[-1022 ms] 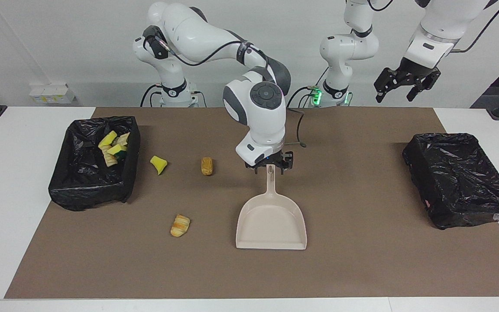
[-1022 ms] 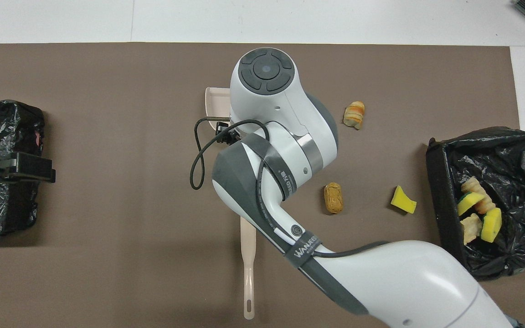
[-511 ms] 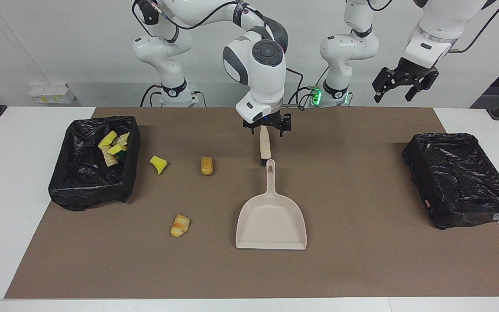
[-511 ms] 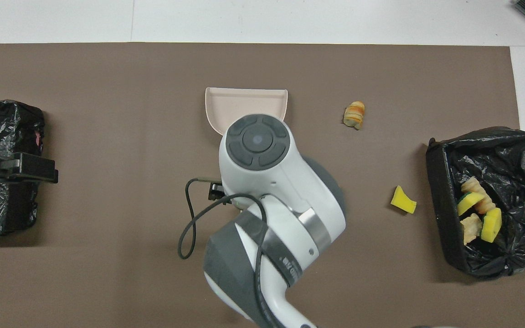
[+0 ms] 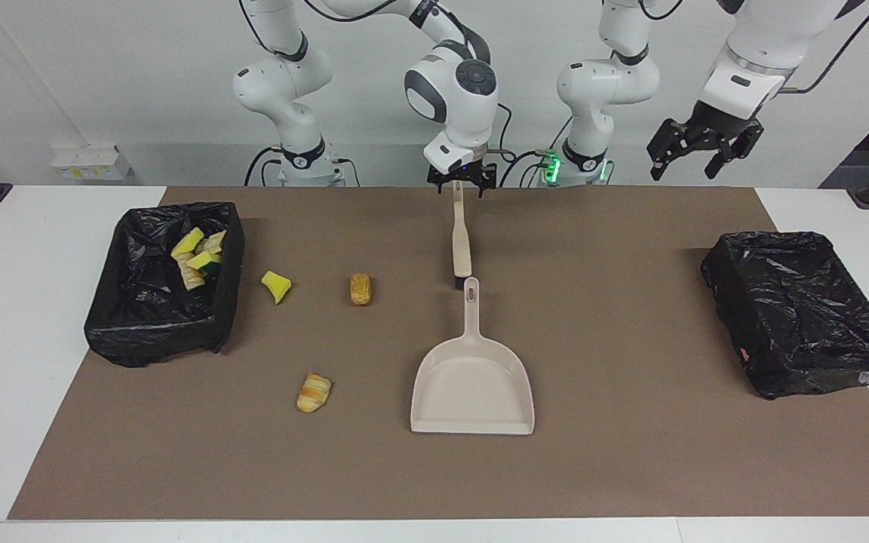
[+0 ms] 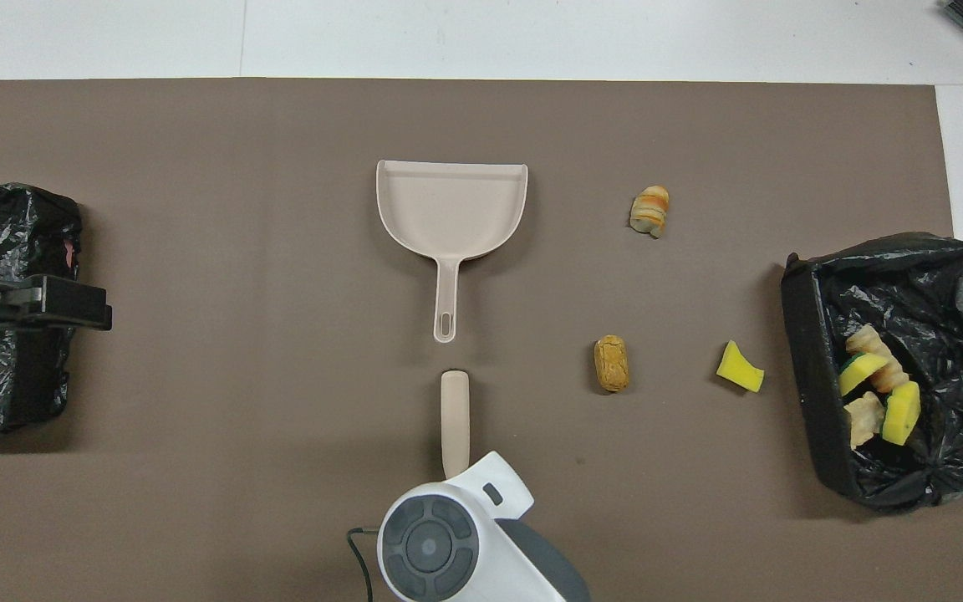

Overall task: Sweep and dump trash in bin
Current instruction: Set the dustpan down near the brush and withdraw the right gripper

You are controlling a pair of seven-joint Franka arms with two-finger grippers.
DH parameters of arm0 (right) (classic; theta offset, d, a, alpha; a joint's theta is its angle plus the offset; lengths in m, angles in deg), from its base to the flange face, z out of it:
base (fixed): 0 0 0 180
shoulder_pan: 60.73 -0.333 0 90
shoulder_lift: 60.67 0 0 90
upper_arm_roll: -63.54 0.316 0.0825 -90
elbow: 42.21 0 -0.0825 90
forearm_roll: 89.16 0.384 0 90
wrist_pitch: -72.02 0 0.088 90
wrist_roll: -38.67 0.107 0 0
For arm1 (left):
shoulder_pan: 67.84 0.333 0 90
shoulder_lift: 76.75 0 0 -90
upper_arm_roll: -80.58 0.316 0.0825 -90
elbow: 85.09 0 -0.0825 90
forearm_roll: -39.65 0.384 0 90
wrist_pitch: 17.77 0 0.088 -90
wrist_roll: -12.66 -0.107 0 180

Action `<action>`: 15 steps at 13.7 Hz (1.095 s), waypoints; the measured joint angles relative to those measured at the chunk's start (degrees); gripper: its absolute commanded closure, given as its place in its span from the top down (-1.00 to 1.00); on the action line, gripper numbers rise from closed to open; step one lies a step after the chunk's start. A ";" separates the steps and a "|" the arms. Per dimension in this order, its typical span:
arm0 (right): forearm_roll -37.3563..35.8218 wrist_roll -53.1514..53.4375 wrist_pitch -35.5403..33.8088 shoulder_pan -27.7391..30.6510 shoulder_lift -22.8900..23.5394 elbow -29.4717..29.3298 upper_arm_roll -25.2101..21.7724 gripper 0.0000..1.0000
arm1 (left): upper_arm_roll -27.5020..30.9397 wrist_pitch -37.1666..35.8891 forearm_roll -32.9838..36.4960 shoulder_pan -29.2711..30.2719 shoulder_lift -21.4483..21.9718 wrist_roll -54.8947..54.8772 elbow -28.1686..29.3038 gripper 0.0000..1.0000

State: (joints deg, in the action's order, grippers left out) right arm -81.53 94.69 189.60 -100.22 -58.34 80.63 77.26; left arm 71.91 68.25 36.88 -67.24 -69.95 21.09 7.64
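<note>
The beige dustpan (image 5: 472, 385) (image 6: 450, 205) lies empty mid-mat, handle toward the robots. A beige brush (image 5: 462, 241) (image 6: 455, 414) lies in line with it, nearer to the robots. My right gripper (image 5: 462, 183) is open over the brush handle's robot-side end; in the overhead view its wrist hides it. Loose trash lies toward the right arm's end: a yellow sponge wedge (image 5: 276, 286) (image 6: 739, 368), a brown bread piece (image 5: 360, 289) (image 6: 612, 364) and a striped pastry (image 5: 314, 392) (image 6: 650, 211). Several pieces lie in the black-lined bin (image 5: 155, 339) (image 6: 933, 485) there.
A second black-lined bin (image 5: 800, 313) (image 6: 5, 385) stands at the left arm's end of the brown mat. My left gripper (image 5: 706, 147) waits, open, raised over that end.
My right gripper has left the dustpan's handle, come down a little and drawn back toward the robots along the brush. The dustpan, brush and trash have stayed put. The left arm barely moved.
</note>
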 measured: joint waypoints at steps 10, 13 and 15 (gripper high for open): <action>0.00 0.74 8.78 -0.71 0.53 6.33 -0.52 -0.18 | -0.37 2.41 -0.04 -0.13 -0.25 -0.06 0.00 1.00; 0.00 0.74 9.22 -0.68 0.90 6.33 -0.54 -1.00 | -0.37 2.41 -0.04 -0.13 -0.28 -0.14 0.00 1.00; 0.02 0.74 9.49 -0.65 0.92 6.17 -0.56 -1.00 | -0.38 2.41 -0.04 -0.13 -0.29 -0.21 0.00 1.00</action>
State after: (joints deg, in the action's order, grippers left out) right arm -81.51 95.43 199.09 -100.87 -57.43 86.80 76.70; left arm 71.54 70.66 36.84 -67.37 -70.23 20.88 7.65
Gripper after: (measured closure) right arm 0.678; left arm 0.000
